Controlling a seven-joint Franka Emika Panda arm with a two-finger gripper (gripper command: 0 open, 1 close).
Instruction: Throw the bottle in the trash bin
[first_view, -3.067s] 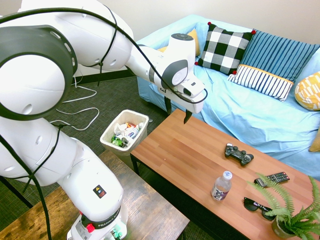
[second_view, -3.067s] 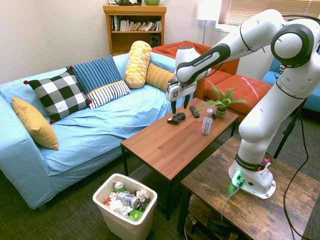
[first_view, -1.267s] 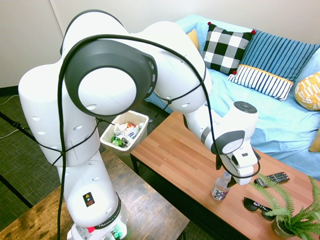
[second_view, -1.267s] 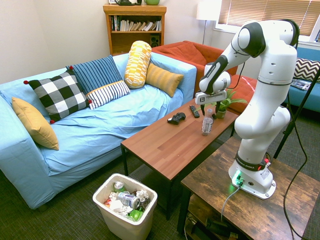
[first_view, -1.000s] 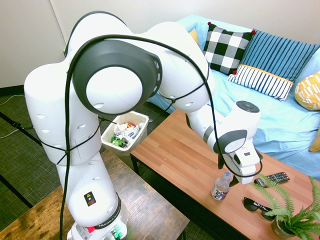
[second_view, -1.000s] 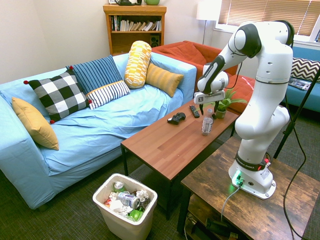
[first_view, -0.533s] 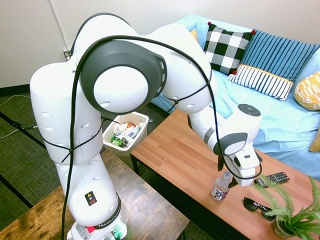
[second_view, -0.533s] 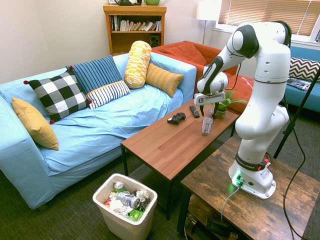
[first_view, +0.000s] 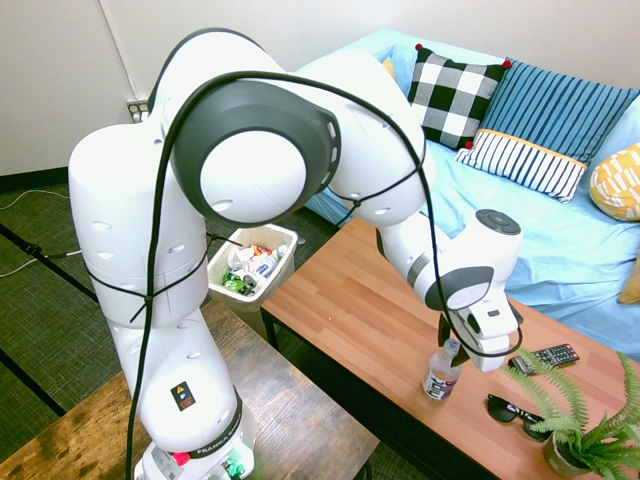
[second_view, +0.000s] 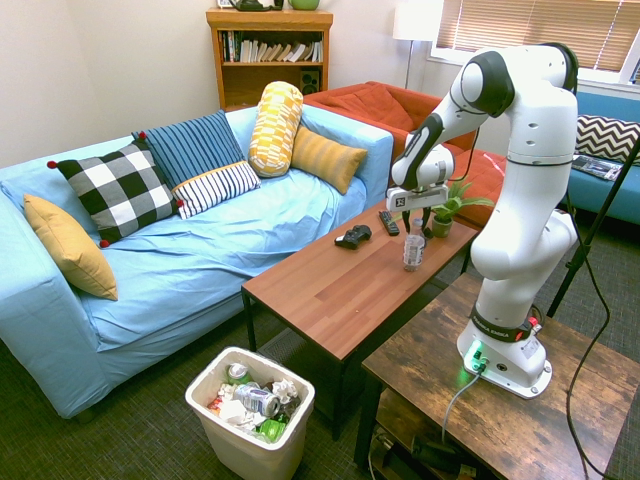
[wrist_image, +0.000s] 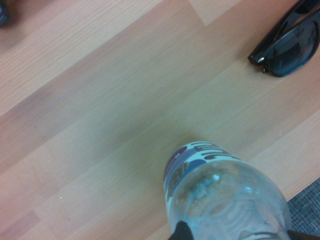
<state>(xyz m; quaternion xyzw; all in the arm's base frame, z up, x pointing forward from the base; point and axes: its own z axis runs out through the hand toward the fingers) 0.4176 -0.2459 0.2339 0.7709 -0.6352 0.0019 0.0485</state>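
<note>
The bottle (first_view: 441, 373), clear with a white cap and a purple-and-white label, stands upright near the front edge of the wooden coffee table (first_view: 350, 300). It also shows in the second exterior view as the bottle (second_view: 413, 252). My gripper (first_view: 452, 346) reaches down over its top, level with the cap and neck; from the other side the gripper (second_view: 415, 223) sits right above it. Close up in the wrist view, the bottle (wrist_image: 225, 195) fills the lower part of the picture. The trash bin (first_view: 283, 232), white and holding several pieces of rubbish, stands on the floor beyond the table's far end (second_view: 240, 455).
Black sunglasses (first_view: 515, 410), a remote (first_view: 545, 355) and a potted fern (first_view: 590, 430) lie close to the bottle. A game controller (second_view: 352, 236) rests further in on the table. A blue sofa (second_view: 200, 260) with cushions runs along the table's far side.
The gripper has moved across the table and down over the bottle's top. The bottle has not moved.
</note>
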